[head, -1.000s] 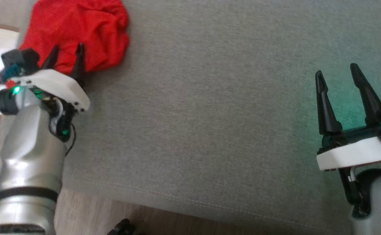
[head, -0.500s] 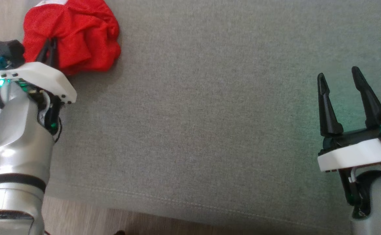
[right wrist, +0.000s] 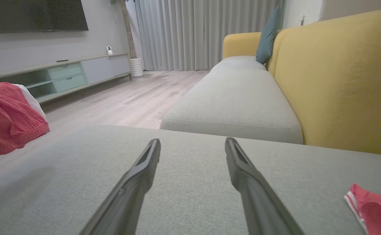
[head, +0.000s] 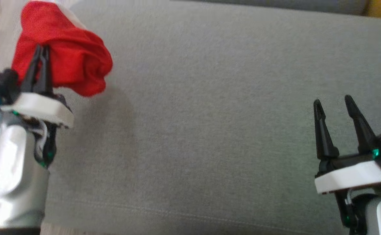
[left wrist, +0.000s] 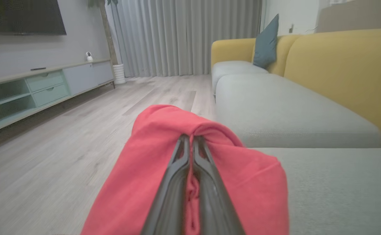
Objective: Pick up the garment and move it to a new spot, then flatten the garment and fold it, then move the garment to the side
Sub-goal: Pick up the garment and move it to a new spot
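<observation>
The left jaws pinch a bunched fold of the red garment [head: 63, 58], holding it clear of the grey sofa seat [head: 210, 114] at far left, likely for carrying elsewhere; the right jaws stand wide and empty, near right

A teal cushion [left wrist: 266, 42] leans on the yellow sofa back [left wrist: 340, 75].

Your left claw [head: 42, 49] pinches the red garment [head: 76, 65] at upper left — your right claw [head: 332, 101] gapes over the grey cushion [head: 193, 114].
</observation>
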